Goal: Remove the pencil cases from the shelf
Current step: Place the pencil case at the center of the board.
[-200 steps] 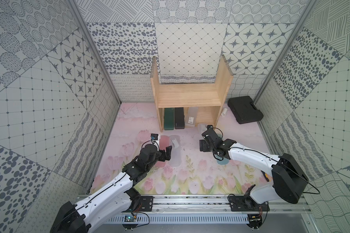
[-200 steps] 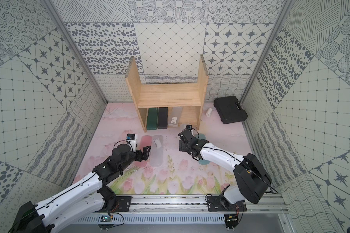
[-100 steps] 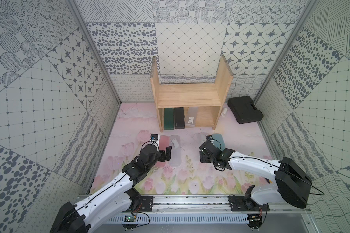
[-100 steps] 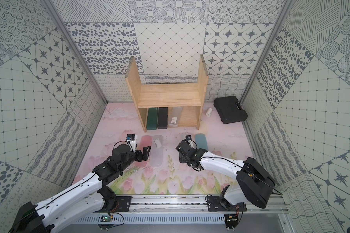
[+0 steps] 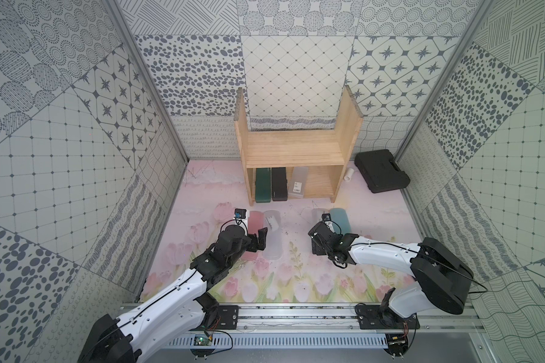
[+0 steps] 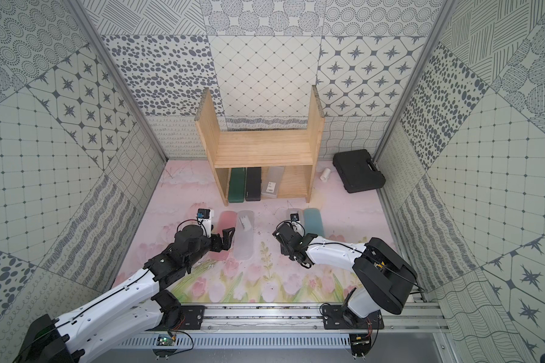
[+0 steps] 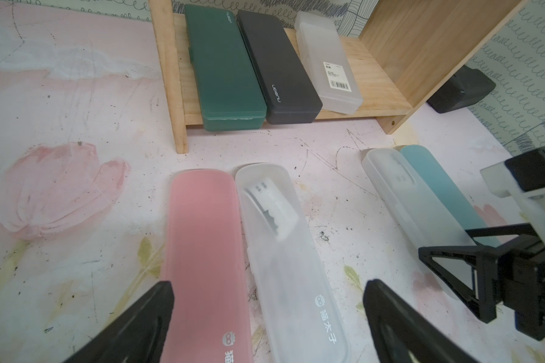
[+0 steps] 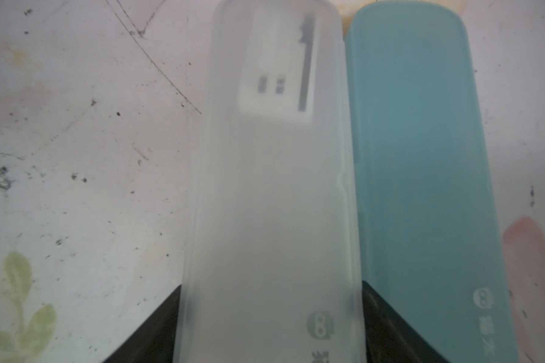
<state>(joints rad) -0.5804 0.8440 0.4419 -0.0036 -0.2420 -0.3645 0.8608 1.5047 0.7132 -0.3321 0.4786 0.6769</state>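
One frosted case (image 8: 271,188) | pinched by right gripper (image 8: 269,290); wrist-view only | left gripper (image 7: 269,284) spread

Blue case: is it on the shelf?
No, the blue case lies on the floral mat in front of the shelf.

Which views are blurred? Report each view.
Right wrist view: soft throughout, frosted case and blue case fuzzy, logos smeared. Left wrist view: labelled case on the shelf crisp, left gripper blurred at the edge. Both top views: sharp, evenly lit, no hard glare.
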